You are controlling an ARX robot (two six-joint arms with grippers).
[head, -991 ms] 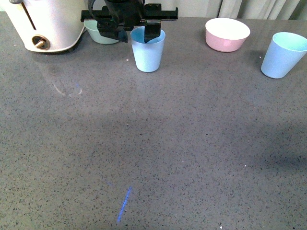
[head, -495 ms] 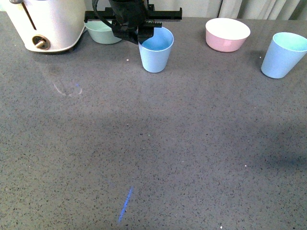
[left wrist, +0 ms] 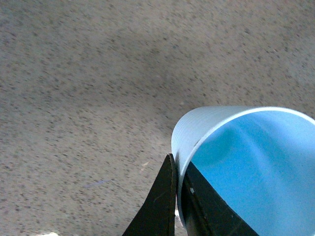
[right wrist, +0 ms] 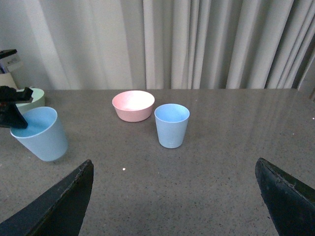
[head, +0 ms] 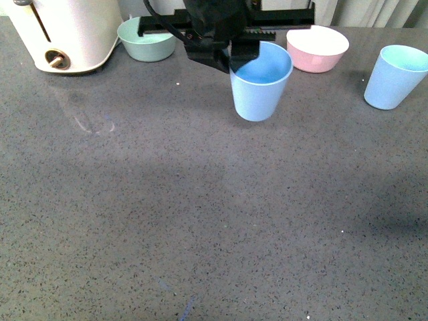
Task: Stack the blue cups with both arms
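Front view: the left gripper (head: pixel 231 61) sits in the upper middle of the frame, clamped on the near-left rim of a blue cup (head: pixel 261 90). The left wrist view shows it plainly, one black finger (left wrist: pixel 160 204) outside the wall and the other inside, pinched tight on the thin rim. The held cup tilts, and I cannot tell whether its base touches the counter. The second blue cup (head: pixel 394 77) stands upright at the right edge of the frame, well apart. The pink bowl (head: pixel 317 48) lies between them, further back. The right gripper (right wrist: pixel 173 164) holds nothing, its fingers spread wide apart at the lower corners of the right wrist view. The counter (head: pixel 200 200) is dark grey and speckled. A green bowl (head: pixel 146 39) and a white appliance (head: pixel 63 33) stand at the upper left. Pale curtains (right wrist: pixel 221 44) hang behind.
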